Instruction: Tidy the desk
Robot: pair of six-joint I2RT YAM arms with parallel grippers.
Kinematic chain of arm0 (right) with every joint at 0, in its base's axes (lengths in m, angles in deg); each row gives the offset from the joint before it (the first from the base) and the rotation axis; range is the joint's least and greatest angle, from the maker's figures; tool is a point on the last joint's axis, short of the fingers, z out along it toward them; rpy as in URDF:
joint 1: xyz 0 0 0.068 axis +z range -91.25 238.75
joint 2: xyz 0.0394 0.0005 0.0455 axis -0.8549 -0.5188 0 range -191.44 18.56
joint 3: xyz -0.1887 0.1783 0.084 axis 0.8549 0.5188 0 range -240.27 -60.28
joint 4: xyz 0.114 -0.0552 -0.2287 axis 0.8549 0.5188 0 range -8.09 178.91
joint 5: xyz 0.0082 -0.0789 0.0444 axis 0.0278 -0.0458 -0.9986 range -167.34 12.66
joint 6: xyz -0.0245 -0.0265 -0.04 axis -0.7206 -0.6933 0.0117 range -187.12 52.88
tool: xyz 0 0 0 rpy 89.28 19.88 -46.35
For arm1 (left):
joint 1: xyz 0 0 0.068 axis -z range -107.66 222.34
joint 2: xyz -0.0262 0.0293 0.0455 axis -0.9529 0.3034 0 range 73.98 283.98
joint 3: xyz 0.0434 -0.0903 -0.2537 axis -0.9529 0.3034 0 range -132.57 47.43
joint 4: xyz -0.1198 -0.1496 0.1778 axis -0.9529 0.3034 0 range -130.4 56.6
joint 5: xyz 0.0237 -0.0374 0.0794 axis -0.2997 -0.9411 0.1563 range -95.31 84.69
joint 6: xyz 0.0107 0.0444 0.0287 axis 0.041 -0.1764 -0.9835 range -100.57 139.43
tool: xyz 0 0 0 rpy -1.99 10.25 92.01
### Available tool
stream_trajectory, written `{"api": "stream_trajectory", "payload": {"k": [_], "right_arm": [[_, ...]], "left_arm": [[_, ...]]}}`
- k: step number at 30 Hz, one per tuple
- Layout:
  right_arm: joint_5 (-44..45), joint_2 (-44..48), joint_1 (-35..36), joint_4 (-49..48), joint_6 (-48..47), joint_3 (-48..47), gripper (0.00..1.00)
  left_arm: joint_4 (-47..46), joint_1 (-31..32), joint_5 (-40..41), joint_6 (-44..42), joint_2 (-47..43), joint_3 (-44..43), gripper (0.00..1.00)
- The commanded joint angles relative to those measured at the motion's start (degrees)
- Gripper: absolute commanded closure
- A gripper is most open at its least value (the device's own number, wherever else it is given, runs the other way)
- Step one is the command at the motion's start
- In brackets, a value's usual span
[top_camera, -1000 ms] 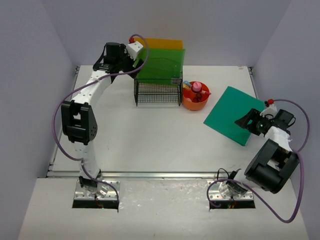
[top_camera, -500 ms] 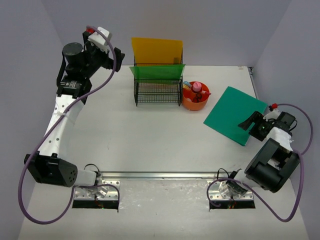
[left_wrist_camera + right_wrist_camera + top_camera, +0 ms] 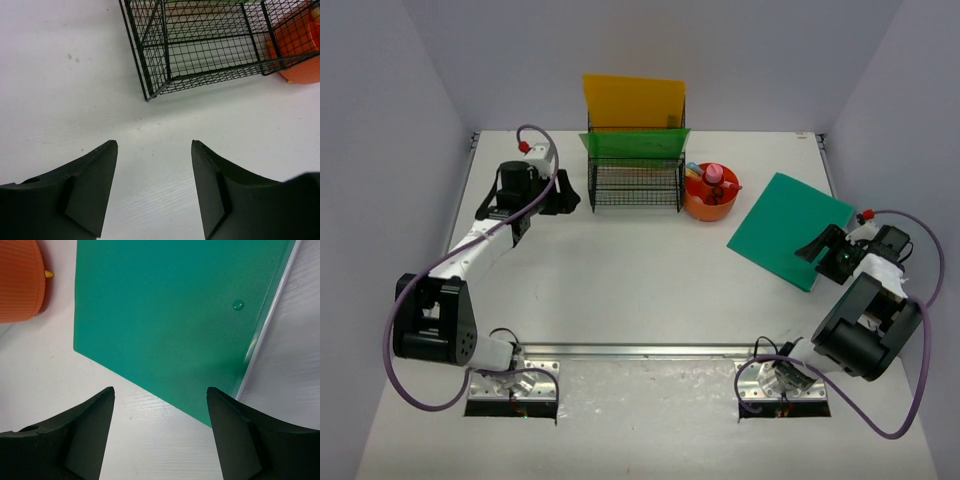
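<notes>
Big white bench (image 3: 620, 270) lying flat under everything, with a silver rail (image 3: 640, 350) along the near edge, just ahead of the two arm bases. At the back of the bench, near the middle, a black wire rack (image 3: 636, 188). Standing up in the rack, a yellow folder (image 3: 633, 102) at the back and a shorter light green folder (image 3: 635, 143) in front of it. Right up beside the rack on its right, a round orange tray (image 3: 710, 207); cannot tell if touching. Inside the tray, small things, too small to name, one with a pink top. Farther right, flat on the bench and turned at a slant, a dark green folder (image 3: 785, 228), apart from the tray.

Well above the bench, just left of the rack's front corner, the left fingers (image 3: 97, 175). Spread apart, with only bare white bench in the gap. Pinching nothing. Pointed toward the rack, with a bit of the orange tray seen through the wires on the far side.

By the near edge of the dark green folder, the right fingers (image 3: 95, 420). Spread wide too, holding nothing. Between them, the folder's edge and some white bench. On the folder near its right side, a small round stud (image 3: 238, 304), and in the top left of the right wrist view, a curve of the orange tray
</notes>
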Motion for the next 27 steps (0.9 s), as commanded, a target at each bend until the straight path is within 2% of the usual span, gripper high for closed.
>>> {"api": "stream_trajectory", "payload": {"k": [1,7,15,19,21,27], "right_arm": [[-1.08,-0.61,-0.16,-1.68,0.94,-0.85,0.26],[-0.82,-0.41,-0.16,-1.64,0.57,-1.30,0.26],[-0.46,-0.88,-0.16,-1.65,0.53,-2.20,0.26],[-0.30,-0.94,-0.16,-1.82,0.05,-2.25,0.26],[-0.32,-1.18,-0.16,-1.92,-0.11,-2.06,0.26],[-0.66,-1.83,-0.16,-2.53,0.06,-1.56,0.26]], "left_arm": [[-16.99,0.81,-0.56,9.84,0.75,-0.92,0.45],[-25.58,3.43,1.66,11.66,8.20,-2.37,0.51],[-27.02,7.55,10.84,10.68,19.49,-9.77,0.53],[-27.12,8.39,15.88,9.72,21.83,-11.61,0.63],[-26.62,8.55,21.64,9.64,23.52,-12.72,0.69],[-26.53,8.55,25.86,9.08,25.97,-14.54,0.74]]}}
